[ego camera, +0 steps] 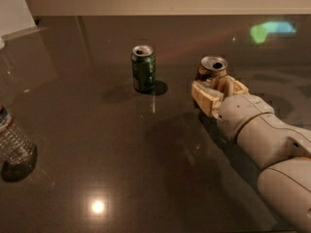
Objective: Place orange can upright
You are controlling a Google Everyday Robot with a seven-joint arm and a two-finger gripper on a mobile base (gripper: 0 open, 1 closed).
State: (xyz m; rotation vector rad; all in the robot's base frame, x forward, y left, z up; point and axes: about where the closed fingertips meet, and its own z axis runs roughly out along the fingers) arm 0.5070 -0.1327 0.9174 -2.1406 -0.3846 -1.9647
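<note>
The orange can stands upright on the dark table, right of centre, with its silver top and opening showing. My gripper reaches in from the lower right. Its cream fingers sit on both sides of the can's lower body and are shut on it. The lower part of the can is hidden behind the fingers, so I cannot tell whether its base touches the table.
A green can stands upright to the left of the orange can, about a can's height away. A clear plastic bottle stands at the left edge. A white object sits at the back left corner. My arm covers the lower right.
</note>
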